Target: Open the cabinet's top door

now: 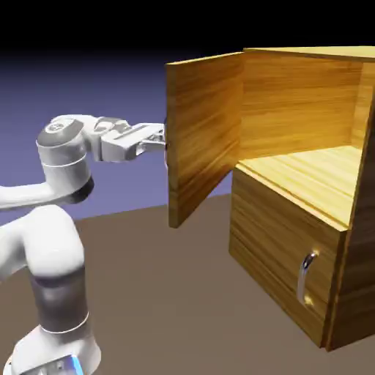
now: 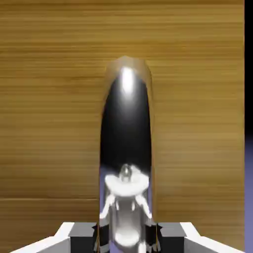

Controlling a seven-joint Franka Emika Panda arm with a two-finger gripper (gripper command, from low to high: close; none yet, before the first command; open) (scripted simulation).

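The top door (image 1: pixel 203 135) is seen swung wide open on the cabinet (image 1: pixel 293 220), standing with its outer face toward the arm, with the upper compartment exposed. No brand, label or writing can be read anywhere. Two front panels are counted: the open door and one lower panel (image 1: pixel 282 256), shut, bearing one small silver handle (image 1: pixel 307 277). In the hand view, one long handle (image 2: pixel 126 148) is seen between the fingertips (image 2: pixel 83 236). The gripper (image 1: pixel 161 140) is closed narrowly around it, at the door's outer face.
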